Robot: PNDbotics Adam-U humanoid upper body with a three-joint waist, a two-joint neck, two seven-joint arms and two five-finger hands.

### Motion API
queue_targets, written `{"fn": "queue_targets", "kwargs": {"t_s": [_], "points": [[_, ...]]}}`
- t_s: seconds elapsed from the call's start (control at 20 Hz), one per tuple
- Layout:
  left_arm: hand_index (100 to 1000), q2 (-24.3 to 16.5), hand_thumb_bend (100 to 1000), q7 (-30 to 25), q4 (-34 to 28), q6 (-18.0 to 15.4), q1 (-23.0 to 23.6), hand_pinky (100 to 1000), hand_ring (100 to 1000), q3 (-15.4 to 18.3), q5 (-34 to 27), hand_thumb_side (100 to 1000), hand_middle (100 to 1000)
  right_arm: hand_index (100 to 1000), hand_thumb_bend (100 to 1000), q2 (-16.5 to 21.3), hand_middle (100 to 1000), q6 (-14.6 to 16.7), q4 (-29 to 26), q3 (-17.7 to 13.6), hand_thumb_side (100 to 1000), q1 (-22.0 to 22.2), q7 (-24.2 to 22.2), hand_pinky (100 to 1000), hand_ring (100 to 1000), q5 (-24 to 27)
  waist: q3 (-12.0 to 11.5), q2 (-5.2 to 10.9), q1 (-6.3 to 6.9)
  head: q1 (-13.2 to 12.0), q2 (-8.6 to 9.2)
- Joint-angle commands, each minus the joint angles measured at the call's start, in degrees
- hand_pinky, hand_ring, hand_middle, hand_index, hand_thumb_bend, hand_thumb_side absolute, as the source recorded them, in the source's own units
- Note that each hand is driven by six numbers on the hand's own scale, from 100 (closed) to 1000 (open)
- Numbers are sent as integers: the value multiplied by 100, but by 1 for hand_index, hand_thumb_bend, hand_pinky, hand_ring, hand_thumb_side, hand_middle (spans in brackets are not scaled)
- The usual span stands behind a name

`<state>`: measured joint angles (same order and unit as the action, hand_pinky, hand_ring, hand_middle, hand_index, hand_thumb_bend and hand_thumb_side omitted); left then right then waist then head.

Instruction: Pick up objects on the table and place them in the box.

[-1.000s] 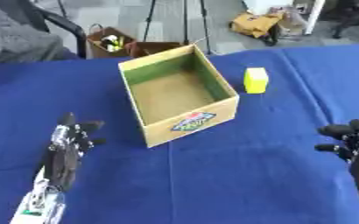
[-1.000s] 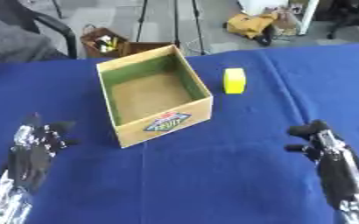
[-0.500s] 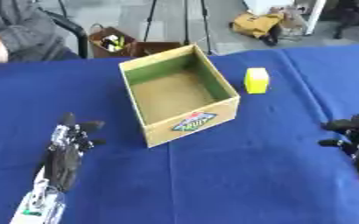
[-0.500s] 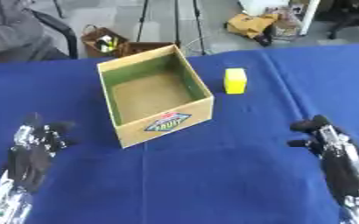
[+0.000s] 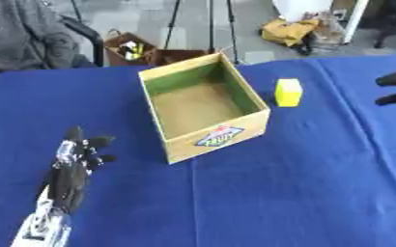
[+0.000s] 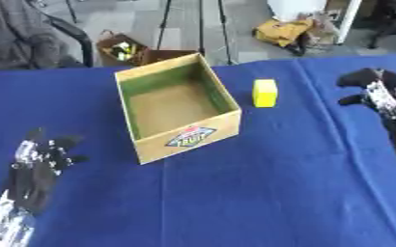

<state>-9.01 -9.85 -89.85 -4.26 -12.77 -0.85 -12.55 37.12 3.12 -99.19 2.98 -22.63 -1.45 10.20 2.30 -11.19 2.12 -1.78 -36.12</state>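
In my left eye view the box (image 5: 203, 113) sits empty on the blue table (image 5: 303, 193), the yellow block (image 5: 288, 91) just right of it, and my left hand (image 5: 76, 161) rests open. In the right eye view my right hand (image 6: 377, 91) hangs open, well right of the block, so nothing is placed yet.

Both views look down from the robot's head onto the blue cloth-covered table (image 5: 277, 193), facing forward toward the room's grey floor beyond. The two views overlap almost entirely. The open cardboard box with green inner walls (image 5: 203, 106) sits near centre in each, shifted slightly left in the right eye view.
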Motion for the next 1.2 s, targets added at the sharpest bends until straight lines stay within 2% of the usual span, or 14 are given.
{"fn": "queue_targets", "kwargs": {"t_s": [0.05, 0.2, 0.4, 0.55, 0.65, 0.75, 0.8, 1.0, 1.2], "points": [[653, -96, 280, -54, -49, -5, -34, 733, 914, -54, 12, 1000, 702, 708, 100, 482, 671, 26, 518, 96, 743, -495, -321, 660, 826, -207, -46, 102, -27, 63, 70], [653, -102, 279, -94, -49, -2, -53, 733, 914, -91, 10, 1000, 702, 743, 100, 559, 707, 69, 1328, 225, 722, -1133, -744, 670, 844, -674, -145, 105, -41, 136, 83], [653, -116, 278, -151, -57, 4, -111, 733, 914, -145, 7, 1000, 702, 782, 100, 416, 747, 196, 2542, 242, 688, -1886, -1151, 690, 881, -1560, -319, 77, -75, 277, 124], [653, -121, 278, -222, -67, 17, -176, 733, 914, -223, 3, 1000, 701, 821, 100, 388, 791, 399, 3249, 219, 621, -2247, -1357, 731, 922, -2252, -507, 35, -117, 424, 196], [653, -122, 279, -275, -75, 27, -210, 733, 913, -276, -2, 1000, 701, 849, 100, 384, 815, 553, 3554, 170, 588, -2387, -1423, 770, 953, -2697, -616, 14, -145, 501, 235], [653, -112, 279, -320, -80, 38, -239, 733, 913, -319, -7, 1000, 701, 849, 100, 377, 815, 680, 3787, 115, 588, -2484, -1427, 770, 953, -3058, -707, -3, -165, 560, 267], [653, -111, 280, -350, -85, 44, -265, 733, 913, -353, -6, 1000, 701, 870, 103, 405, 849, 725, 3903, 109, 543, -2526, -1456, 822, 984, -3272, -791, -26, -191, 616, 309], [653, -96, 280, -457, -102, 67, -347, 733, 913, -457, -9, 1000, 701, 896, 195, 452, 894, 848, 4320, 26, 483, -2659, -1747, 883, 1000, -4101, -1025, -73, -261, 763, 416], [653, -89, 280, -528, -115, 82, -388, 733, 913, -523, -15, 1000, 700, 906, 205, 460, 911, 942, 4577, -90, 438, -2729, -2030, 907, 1000, -4467, -1158, -103, -292, 861, 489]]}}
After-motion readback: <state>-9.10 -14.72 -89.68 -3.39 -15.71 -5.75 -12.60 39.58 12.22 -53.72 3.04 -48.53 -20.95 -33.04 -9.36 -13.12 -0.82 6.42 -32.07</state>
